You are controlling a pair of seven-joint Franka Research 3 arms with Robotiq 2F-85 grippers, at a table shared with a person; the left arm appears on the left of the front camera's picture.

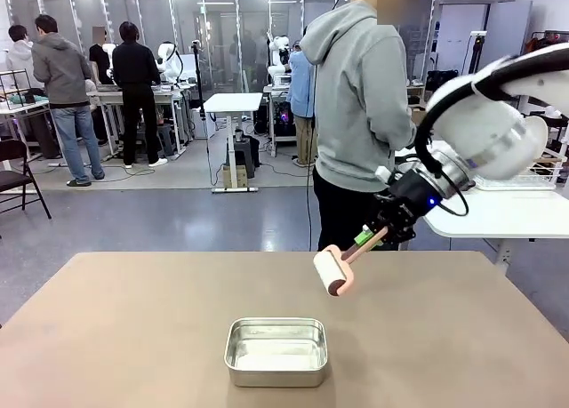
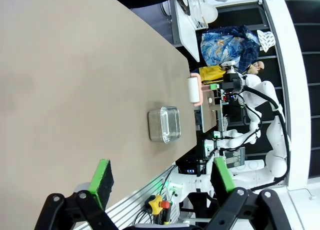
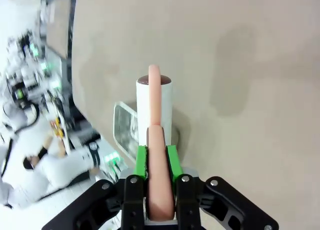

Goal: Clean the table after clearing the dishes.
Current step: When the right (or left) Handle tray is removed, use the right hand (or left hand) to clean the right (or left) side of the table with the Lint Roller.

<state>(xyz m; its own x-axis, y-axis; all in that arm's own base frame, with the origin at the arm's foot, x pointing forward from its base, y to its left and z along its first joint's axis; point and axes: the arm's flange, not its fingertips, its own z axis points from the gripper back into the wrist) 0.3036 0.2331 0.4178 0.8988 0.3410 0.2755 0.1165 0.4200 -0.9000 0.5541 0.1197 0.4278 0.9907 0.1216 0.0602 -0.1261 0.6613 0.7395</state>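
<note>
The table [image 1: 133,337] is the biggest thing here, a plain brown top running out toward a person in a grey hoodie [image 1: 360,115] who stands at its far side, turned partly away. From the tool held over it, rolling the top clean looks to be the step in hand.

The right arm [image 1: 484,124] reaches in over the far right corner. A square steel pan [image 1: 276,350] sits on the near middle of the top.

The right gripper [image 1: 369,239] is clamped narrow on the pink handle of a lint roller [image 1: 331,271], and the right wrist view shows its green pads [image 3: 141,162] pressed on either side of that handle. The handle slants from the jaws down toward the table and the robot's left. The white roll lies crosswise at its end, above the far half of the top, beyond the pan and just to its right. It seems to hang a little off the surface, though contact is hard to rule out.

So the surface to clean lies straight below and nearer than the roll; lowering it would bring the roll's long side flat for strokes.

The left gripper [image 2: 161,176] stands wide and empty, well apart from the roller.
</note>
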